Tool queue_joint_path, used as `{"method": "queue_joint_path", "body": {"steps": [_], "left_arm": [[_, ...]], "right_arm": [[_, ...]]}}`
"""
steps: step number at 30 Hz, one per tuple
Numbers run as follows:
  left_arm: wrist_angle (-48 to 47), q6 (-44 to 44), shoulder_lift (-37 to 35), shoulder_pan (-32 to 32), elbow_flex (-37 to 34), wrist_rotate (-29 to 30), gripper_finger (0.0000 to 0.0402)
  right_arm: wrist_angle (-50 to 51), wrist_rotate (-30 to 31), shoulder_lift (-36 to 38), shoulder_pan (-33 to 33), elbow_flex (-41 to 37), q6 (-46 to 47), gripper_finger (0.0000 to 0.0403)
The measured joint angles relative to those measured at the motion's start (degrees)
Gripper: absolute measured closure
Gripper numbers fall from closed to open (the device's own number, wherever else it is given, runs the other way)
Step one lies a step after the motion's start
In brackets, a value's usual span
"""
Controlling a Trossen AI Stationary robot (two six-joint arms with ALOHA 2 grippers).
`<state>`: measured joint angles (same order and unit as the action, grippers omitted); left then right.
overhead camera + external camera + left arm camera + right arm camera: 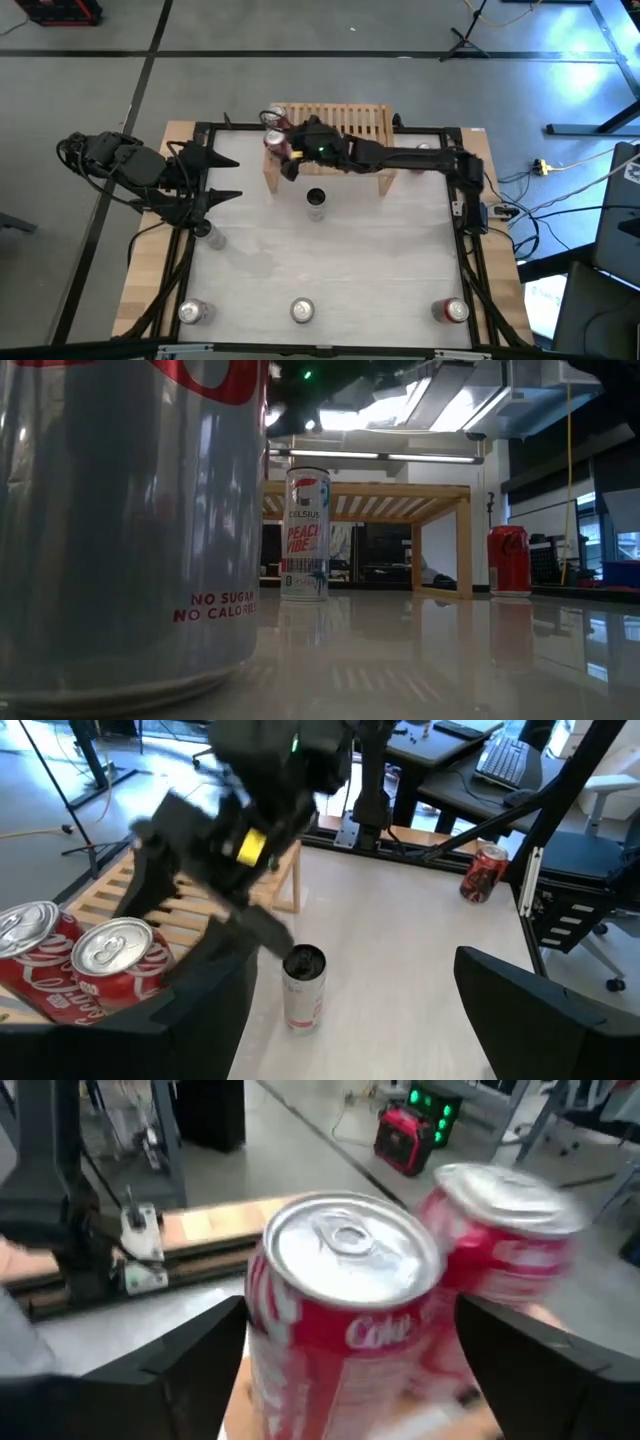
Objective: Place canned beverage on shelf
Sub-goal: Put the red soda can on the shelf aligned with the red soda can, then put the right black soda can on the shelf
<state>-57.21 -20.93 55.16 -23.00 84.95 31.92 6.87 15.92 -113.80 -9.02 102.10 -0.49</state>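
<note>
With the right gripper [283, 152] fingers spread clear of the can [340, 1310] on the shelf [352, 128], back out straight, avoiding its neighbour [500, 1230]; left gripper [228, 178] waits open.

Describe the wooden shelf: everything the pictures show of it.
The shelf is a low light-wood rack with a slatted top and solid side legs, standing upright at the table's far edge. Two red cola cans stand side by side at its left end. The right claw hangs over that end, open around the nearer can. A tall slim can stands on the table just in front of it, apart from it. The space under the top looks open.
</note>
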Motion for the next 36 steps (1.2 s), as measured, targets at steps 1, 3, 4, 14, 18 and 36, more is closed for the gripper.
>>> {"method": "queue_joint_path", "body": {"steps": [1,3,4,14,18,36], "left_arm": [[0.0,0.0,0.0,0.0,0.0,0.01,0.0073],[0.31,0.0,0.0,0.0,0.0,0.09,0.0073],[0.25,0.0,0.0,0.0,0.0,0.07,0.0073],[1.25,0.37,0.23,0.0,0.0,0.57,0.0073],[1.22,0.39,1.88,0.0,0.0,0.61,0.0073],[1.22,-1.36,2.69,0.0,-6.23,0.97,0.0073]], "right_arm": [[2.17,0.21,1.19,0.0,0.0,-1.12,0.0062],[5.16,0.29,3.93,0.0,0.04,-1.77,0.0066],[7.63,0.31,5.28,0.0,0.04,-1.71,0.0067],[30.85,-6.4,17.71,3.64,-0.89,3.42,0.0068],[31.25,-5.61,20.97,8.23,-8.51,6.22,0.0068],[7.75,-11.01,26.86,15.01,-43.4,26.93,0.0068]]}}
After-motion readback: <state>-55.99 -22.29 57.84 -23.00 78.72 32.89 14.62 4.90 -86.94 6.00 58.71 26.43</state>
